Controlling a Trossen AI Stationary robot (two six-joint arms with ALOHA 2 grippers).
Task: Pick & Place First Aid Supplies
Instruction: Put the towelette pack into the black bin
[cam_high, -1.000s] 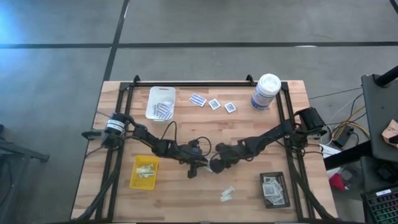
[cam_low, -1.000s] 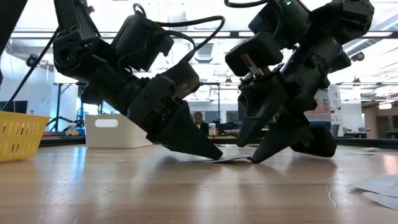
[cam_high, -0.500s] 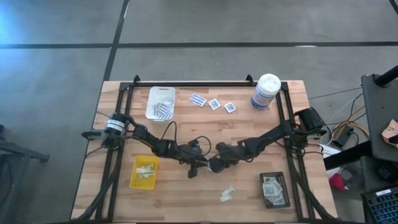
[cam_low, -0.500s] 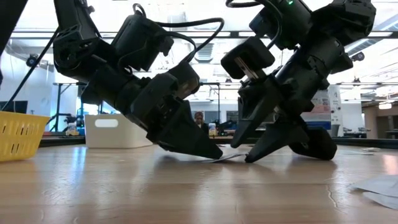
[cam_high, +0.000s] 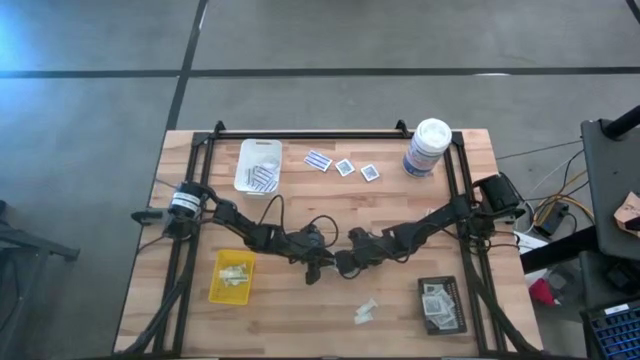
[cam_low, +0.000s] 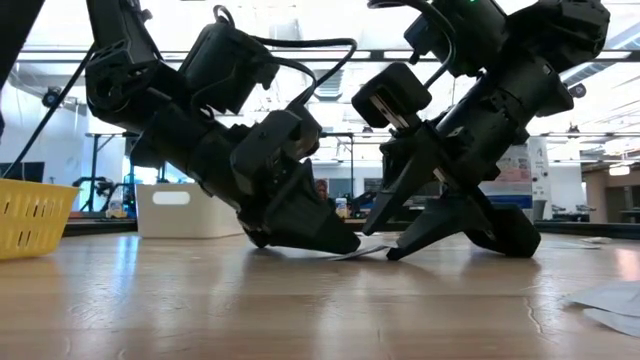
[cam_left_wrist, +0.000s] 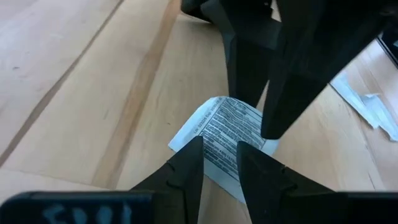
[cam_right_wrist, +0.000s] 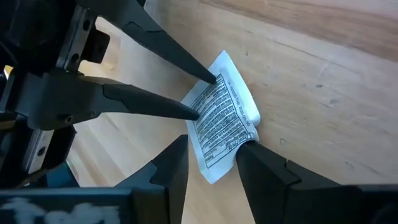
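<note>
Packet work is under way near the table's middle, toward the front edge: a small flat white packet printed with fine black text (cam_left_wrist: 231, 134) lies on the wooden table (cam_high: 330, 200), and both arms bend low over it from either side. The left gripper (cam_left_wrist: 220, 154) has its two dark fingers slightly parted with the tips down on one end of the packet. The right gripper (cam_right_wrist: 211, 151) meets it from the opposite end, fingers likewise a little apart, tips at the packet's edge. From table height the packet still looks to be resting on the wood, one edge barely lifted, so I judge neither gripper has truly pinched it yet.

Farther out, two pale narrow strips (cam_high: 366, 312) lie loose near the front edge, and three small packets (cam_high: 344, 165) sit in a row near the back edge beside a tall white canister with a blue label (cam_high: 427, 147). A white tray (cam_high: 258, 165), a yellow tray (cam_high: 232, 276) and a black tray (cam_high: 440, 304) each already hold a few items. Sorting seems partly done; at least six pieces remain out.
</note>
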